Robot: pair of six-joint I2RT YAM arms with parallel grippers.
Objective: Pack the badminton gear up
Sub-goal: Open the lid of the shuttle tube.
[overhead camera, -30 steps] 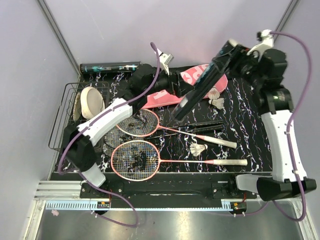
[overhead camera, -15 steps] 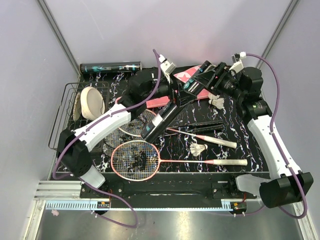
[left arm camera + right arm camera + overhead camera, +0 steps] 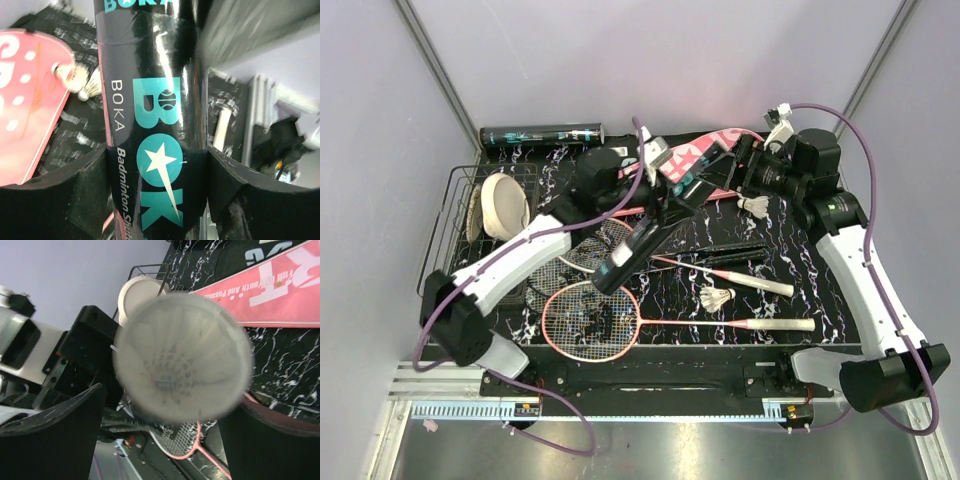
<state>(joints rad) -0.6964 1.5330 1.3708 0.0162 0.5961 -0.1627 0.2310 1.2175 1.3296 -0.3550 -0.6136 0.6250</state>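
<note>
Black tube is pinched between your left fingers; your right fingers are spread, so back them straight off its end.

The tube is glossy black and plastic-looking, with bright highlights over its teal print. The left fingers are matt black and slightly grainy, like rubber. The case looks like matt pink cloth. The table has a smooth black top veined white like marble. The rackets have shiny pink frames, thin strings and white wrapped handles. The shuttlecock is matt white feather. The basket is black wire; the disc in it is smooth cream.
</note>
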